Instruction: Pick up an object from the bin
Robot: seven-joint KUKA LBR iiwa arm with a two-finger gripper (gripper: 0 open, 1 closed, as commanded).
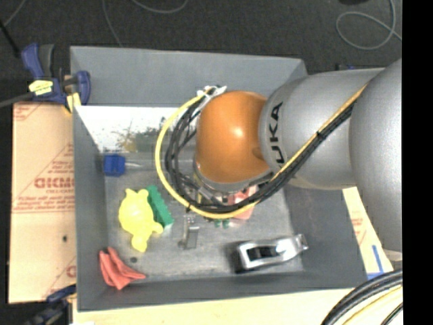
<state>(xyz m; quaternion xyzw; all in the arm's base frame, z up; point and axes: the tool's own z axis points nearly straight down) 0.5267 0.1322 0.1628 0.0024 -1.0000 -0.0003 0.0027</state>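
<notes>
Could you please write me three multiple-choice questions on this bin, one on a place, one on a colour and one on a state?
1. Where in the bin does the red crumpled thing lie?
A) in the view's lower left corner
B) in the upper right corner
C) in the middle

2. What colour is the piece lying against the yellow toy on its right?
A) blue
B) green
C) white

3. How does the silver and black tool lie?
A) flat on the floor, apart from the rest
B) propped on the yellow toy
C) hanging over the rim

Answers:
1. A: it sits where the lower and left walls meet.
2. B: the green piece lies along the toy's right side.
3. A: bare floor surrounds it.
</notes>
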